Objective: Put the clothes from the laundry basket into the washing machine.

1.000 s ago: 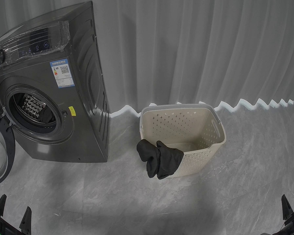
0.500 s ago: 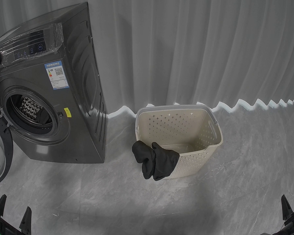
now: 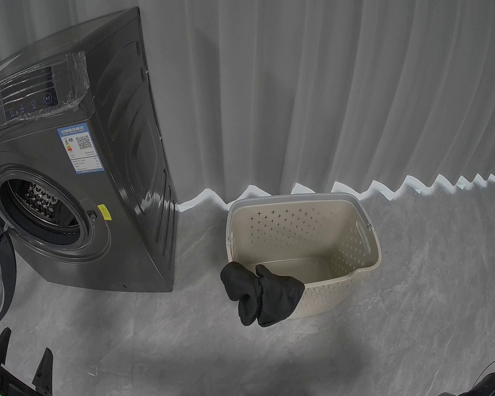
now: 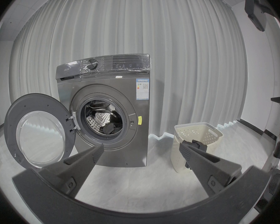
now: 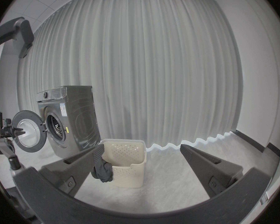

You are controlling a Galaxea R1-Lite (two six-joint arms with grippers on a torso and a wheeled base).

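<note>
Item 1. Black, soft, crumpled cloth garment (image 3: 264,295). We found it draped over the near left corner of the rim of the cream perforated plastic laundry basket (image 3: 335,287). Most of it hung down the outer wall and one fold tipped inward. It lay ahead of both grippers and well apart from each, touched by neither. It was matte, bunched into two rounded lobes, and its ends stopped short of the floor.

Item 2. Left gripper (image 4: 141,146). Its two dark wedge fingers were spread wide with nothing between them. It was low and near the robot, facing the washer.

Item 3. Right gripper (image 5: 141,147). Its fingers were likewise parted and held nothing. It faced the basket from a distance.

Item 4. Dark grey metal front-loading washing machine (image 3: 132,193), standing left of the basket. Its round glass-paned door (image 4: 37,131) was swung fully open. We noted a dark bundle (image 4: 110,128) lying in the steel drum (image 4: 96,117).

Item 5. Pale pleated curtain (image 3: 313,83) behind, and grey marbled floor (image 3: 258,353) beneath.
</note>
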